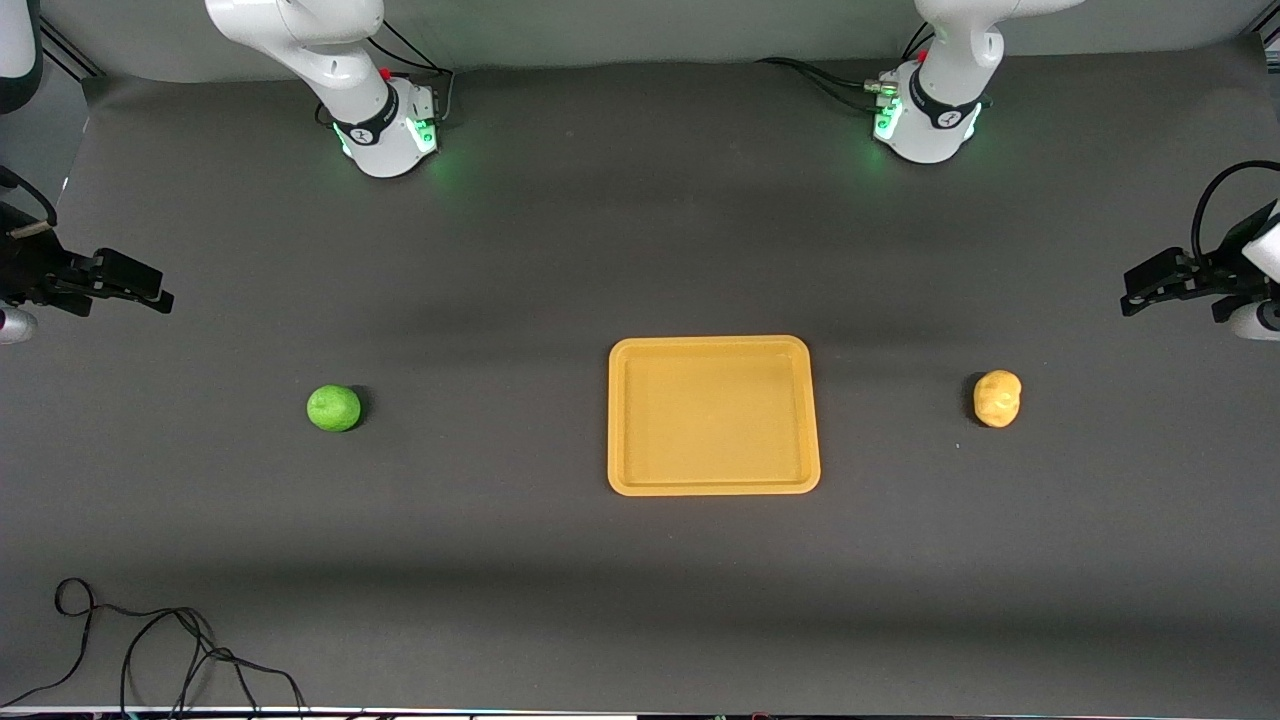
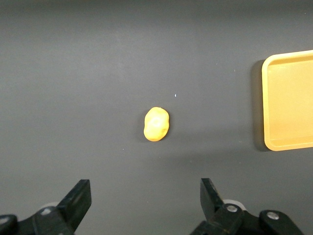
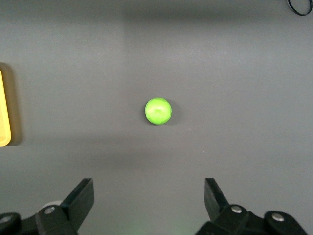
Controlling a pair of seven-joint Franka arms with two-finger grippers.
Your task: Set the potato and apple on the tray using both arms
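The tray (image 1: 640, 480) lies empty mid-table, apple (image 1: 334, 408) toward the right arm's end, potato (image 1: 997, 398) toward the left arm's; left gripper (image 2: 146, 200) and right gripper (image 3: 149, 198), both spread, hover high, so rounded produce may roll if pinched off-centre

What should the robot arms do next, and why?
Probably lower each open pincer toward its own fruit. The left pincer hangs above the potato and the right pincer above the apple; both fruits lie on the table, at either end of the empty tray.
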